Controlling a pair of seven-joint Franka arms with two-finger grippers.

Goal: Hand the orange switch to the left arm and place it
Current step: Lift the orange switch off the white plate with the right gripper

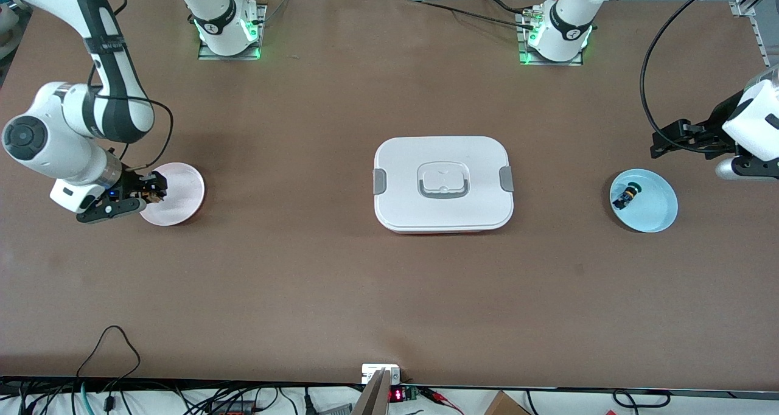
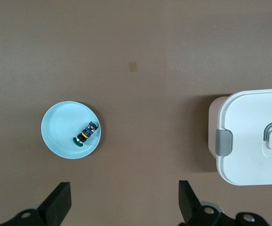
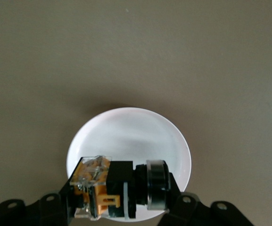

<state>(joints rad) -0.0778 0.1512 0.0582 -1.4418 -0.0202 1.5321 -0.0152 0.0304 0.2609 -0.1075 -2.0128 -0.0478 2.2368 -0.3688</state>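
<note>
Right end effector [image 1: 148, 191] clamped on orange switch [image 3: 100, 188] just above pink plate [image 1: 182, 187] — pickup done. Left end effector [image 2: 124, 200] apart, waiting over bench; handover around box [image 1: 443, 184] remains.

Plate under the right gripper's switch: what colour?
Pale pink round plate, clearest in the front view; it looks white from the wrist.

Right gripper [image 1: 152, 191] hanging over pink plate [image 1: 173, 193], gripping orange switch [image 1: 155, 191]. Box [image 1: 443, 184] sitting mid-worktop [image 1: 389, 281]. Left gripper [image 1: 660, 142] waiting above blue plate [image 1: 644, 200].
</note>
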